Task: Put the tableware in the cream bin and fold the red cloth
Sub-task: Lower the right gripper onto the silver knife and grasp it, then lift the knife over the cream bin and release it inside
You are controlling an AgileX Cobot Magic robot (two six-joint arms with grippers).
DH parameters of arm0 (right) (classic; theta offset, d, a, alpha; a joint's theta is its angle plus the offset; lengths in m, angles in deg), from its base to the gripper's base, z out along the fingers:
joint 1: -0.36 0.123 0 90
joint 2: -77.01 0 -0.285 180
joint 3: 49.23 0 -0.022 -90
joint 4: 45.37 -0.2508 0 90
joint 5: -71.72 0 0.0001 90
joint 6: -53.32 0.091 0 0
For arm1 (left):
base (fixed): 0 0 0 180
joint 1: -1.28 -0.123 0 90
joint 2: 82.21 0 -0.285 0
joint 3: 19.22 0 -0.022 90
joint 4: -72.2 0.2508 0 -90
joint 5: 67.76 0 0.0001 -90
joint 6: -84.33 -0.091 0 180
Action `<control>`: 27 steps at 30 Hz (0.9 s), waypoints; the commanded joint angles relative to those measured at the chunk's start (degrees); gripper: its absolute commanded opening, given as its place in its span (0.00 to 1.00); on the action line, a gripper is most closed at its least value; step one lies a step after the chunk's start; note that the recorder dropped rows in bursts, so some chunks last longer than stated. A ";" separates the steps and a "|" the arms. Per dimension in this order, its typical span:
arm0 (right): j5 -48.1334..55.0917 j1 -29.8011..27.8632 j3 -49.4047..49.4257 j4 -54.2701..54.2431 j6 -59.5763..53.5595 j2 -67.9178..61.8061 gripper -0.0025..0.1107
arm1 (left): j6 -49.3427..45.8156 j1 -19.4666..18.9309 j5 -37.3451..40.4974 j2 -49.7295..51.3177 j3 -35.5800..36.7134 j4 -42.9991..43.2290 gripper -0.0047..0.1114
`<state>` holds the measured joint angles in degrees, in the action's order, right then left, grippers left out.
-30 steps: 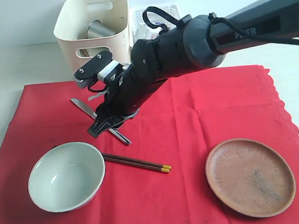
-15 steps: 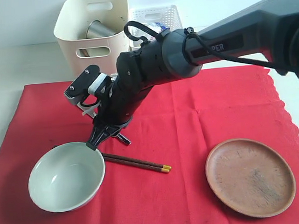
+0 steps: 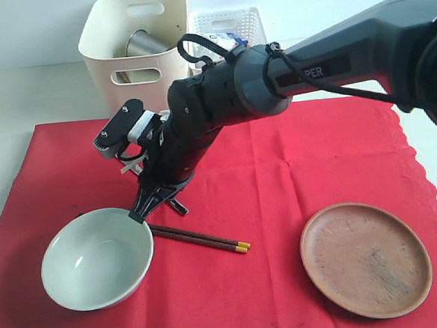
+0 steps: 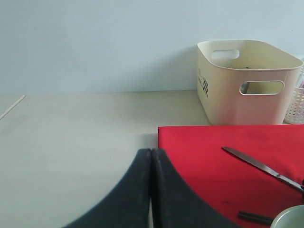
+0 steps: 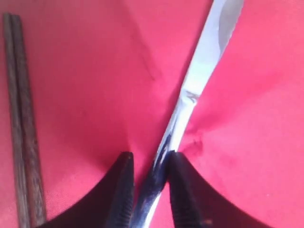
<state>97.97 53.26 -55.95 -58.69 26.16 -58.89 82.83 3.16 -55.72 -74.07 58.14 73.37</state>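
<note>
My right gripper (image 3: 155,204) (image 5: 147,159) presses its tips onto the red cloth (image 3: 301,166) beside the pale bowl (image 3: 98,259). The metal knife (image 5: 199,76) runs between its fingers; one finger touches the handle and a slim gap shows at the other, so it reads as narrowly open. In the exterior view the arm hides most of the knife. Brown chopsticks (image 3: 201,238) lie next to the bowl. The wooden plate (image 3: 365,259) sits at the front right. The cream bin (image 3: 137,72) holds the steel cup (image 3: 146,43). My left gripper (image 4: 151,152) is shut and empty, off the cloth's corner.
A white lattice basket (image 3: 223,21) stands right of the cream bin at the back. The right arm stretches diagonally across the cloth's middle. Bare pale tabletop (image 4: 71,133) lies left of the cloth.
The right gripper has dropped down, and its jaws have narrowed around the knife. The knife blade, seen earlier, is now behind the arm. Left gripper unchanged.
</note>
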 commanded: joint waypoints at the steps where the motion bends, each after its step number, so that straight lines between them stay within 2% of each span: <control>1: 2.17 0.07 0.24 1.93 -0.28 -1.16 0.12 | 0.21 -0.14 -0.07 -0.36 -0.14 0.08 0.04; 4: 2.22 0.07 0.24 2.02 -0.28 -1.16 0.02 | 0.21 -0.14 -0.07 -0.36 -0.14 0.08 0.04; 13: 3.33 0.07 0.24 3.27 0.29 0.59 0.02 | 0.21 -0.14 -0.07 -0.36 -0.14 0.08 0.04; 27: 3.43 -0.04 0.24 3.27 0.64 11.15 0.02 | 0.21 -0.14 -0.07 -0.36 -0.14 0.08 0.04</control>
<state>101.82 53.42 -55.60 -55.93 26.49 -49.74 82.83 3.16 -55.72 -74.07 58.14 73.37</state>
